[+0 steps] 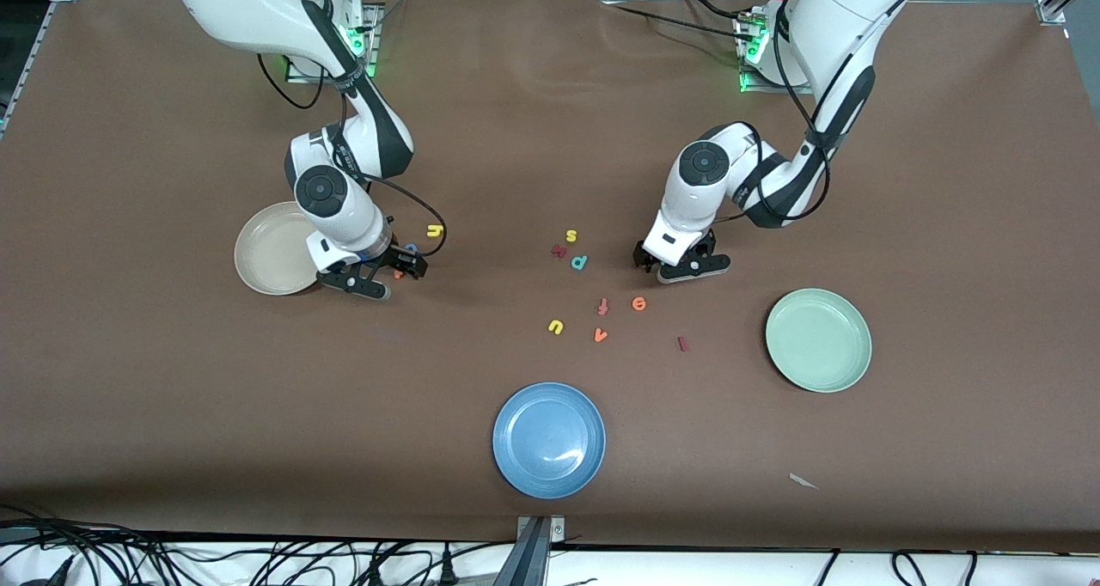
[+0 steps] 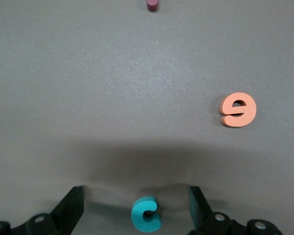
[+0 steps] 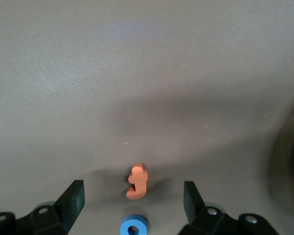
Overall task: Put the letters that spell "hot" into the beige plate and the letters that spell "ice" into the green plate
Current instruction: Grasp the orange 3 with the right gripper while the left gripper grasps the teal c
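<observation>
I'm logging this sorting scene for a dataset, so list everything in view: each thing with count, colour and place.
beige plate: one, cream, right arm's end, empty
green plate: one, pale mint, left arm's end, empty
blue plate: one, nearest the front camera, empty
h: one, yellow, beside the right gripper
o: one, blue, between the right gripper's fingers
t: one, orange, beside the o
c: one, teal, between the left gripper's fingers
e: one, orange, mid-table
i: one, dark red, near the green plate
other letters: s, p, u, v, f, mid-table
right gripper: open, low
left gripper: open, low
</observation>
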Motion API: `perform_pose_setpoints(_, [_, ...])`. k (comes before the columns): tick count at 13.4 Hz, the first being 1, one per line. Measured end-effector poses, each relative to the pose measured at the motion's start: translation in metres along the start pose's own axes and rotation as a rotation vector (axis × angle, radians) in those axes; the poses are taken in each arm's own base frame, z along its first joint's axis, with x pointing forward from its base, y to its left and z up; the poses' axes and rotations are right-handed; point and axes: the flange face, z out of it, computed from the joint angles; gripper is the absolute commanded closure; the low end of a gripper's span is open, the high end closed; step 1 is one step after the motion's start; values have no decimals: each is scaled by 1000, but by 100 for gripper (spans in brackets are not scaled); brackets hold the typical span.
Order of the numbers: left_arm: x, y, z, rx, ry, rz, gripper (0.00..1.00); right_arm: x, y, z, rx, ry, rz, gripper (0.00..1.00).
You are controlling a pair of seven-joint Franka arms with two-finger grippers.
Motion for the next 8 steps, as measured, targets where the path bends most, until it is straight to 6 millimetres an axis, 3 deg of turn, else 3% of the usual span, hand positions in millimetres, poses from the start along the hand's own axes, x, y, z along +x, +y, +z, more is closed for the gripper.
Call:
perform_pose_setpoints(2, [0, 3, -1, -3, 2, 3, 14, 1, -1, 1, 6, 8, 0, 31])
perform_pose_setpoints(5, [-3, 5, 0, -3, 0, 10, 23, 0, -1, 8, 6, 8, -2, 32])
perform_pose_setpoints(8, [-4, 8, -1, -5, 2, 12, 33, -2, -2, 11, 4, 6, -5, 43])
